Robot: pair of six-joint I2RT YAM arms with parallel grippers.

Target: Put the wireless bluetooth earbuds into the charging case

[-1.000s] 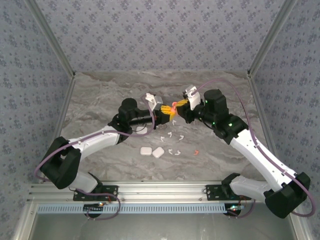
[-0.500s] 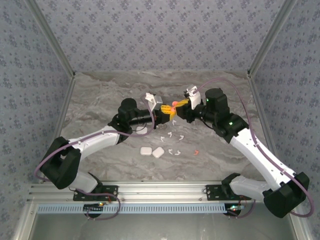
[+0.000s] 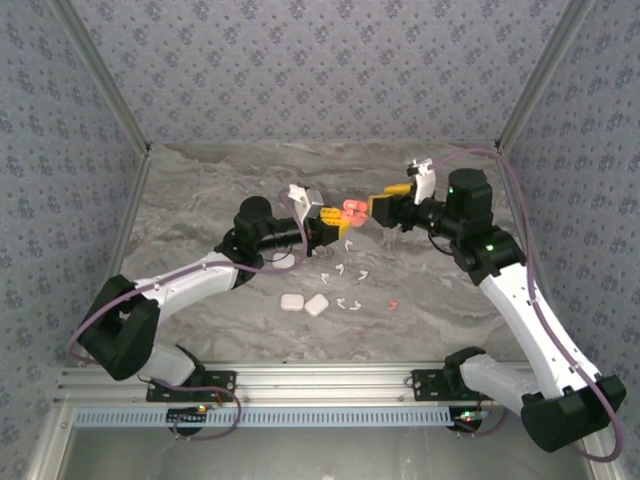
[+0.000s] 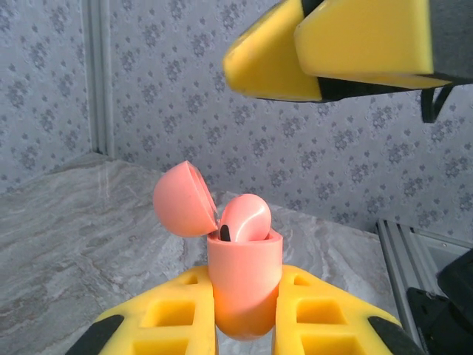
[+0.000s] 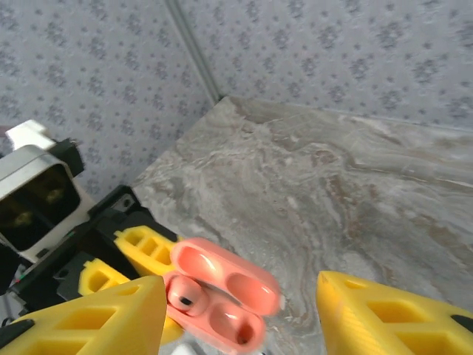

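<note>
Left hand (image 4: 244, 319) clamps a glossy coral case (image 4: 244, 277) — rounded lid (image 4: 183, 200) hinged open

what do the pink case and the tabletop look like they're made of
Pink case: likely smooth moulded plastic, satin; soft highlights on its open lid and rounded body.
Tabletop: grey veined marble look, matte; stone or printed laminate, cannot tell which.

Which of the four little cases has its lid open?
The pink case, held up in the left gripper; the three white cases lie shut on the table.
</note>
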